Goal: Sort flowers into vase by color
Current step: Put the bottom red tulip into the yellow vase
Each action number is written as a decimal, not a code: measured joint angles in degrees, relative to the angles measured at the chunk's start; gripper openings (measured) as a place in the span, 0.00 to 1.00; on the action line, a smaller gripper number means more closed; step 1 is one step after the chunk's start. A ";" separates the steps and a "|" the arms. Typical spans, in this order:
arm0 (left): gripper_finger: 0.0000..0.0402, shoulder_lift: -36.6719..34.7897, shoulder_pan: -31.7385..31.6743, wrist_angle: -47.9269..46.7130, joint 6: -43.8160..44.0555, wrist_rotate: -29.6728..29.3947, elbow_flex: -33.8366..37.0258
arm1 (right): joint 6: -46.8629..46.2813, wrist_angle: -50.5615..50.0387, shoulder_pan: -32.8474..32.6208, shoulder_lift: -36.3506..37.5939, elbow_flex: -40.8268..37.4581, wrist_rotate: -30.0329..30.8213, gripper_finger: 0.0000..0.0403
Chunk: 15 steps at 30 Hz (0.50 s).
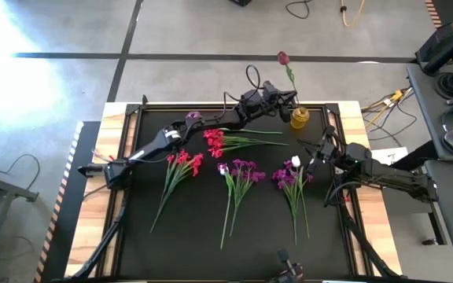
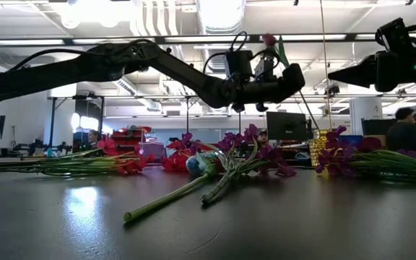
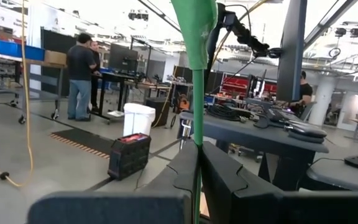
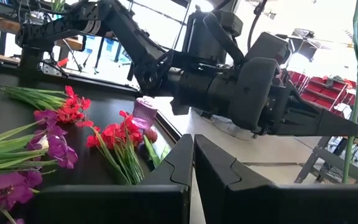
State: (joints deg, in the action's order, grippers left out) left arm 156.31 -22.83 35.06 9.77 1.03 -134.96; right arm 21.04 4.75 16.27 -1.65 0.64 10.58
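My left gripper reaches past the table's far edge and is shut on a tulip flower with a dark pink bud. The bud stands up above the gripper. The stem slants down to the mouth of a yellow vase. My right gripper hovers shut and empty over the table's right side, next to a white bud. Red bunches and purple bunches lie flat on the black mat. My left gripper pinches the tulip's green stem between its two fingers, below a long leaf. The fingers come level from the table's left and lie across the stem. The flower stands nearly upright, its lower end at the yellow vase.
A small purple glass vase stands near the far edge under my left arm. The table's wooden rim frames the mat. Cables lie on the floor beyond; people stand in the room behind. The mat's near part is bare.
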 joint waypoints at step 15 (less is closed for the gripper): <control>0.02 0.02 0.29 -4.04 1.02 0.14 0.00 | 0.00 0.00 0.00 0.00 0.00 0.01 0.02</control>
State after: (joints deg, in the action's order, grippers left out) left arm 156.33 -22.54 31.03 10.79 1.17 -134.96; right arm 21.04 4.75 16.27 -1.65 0.64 10.59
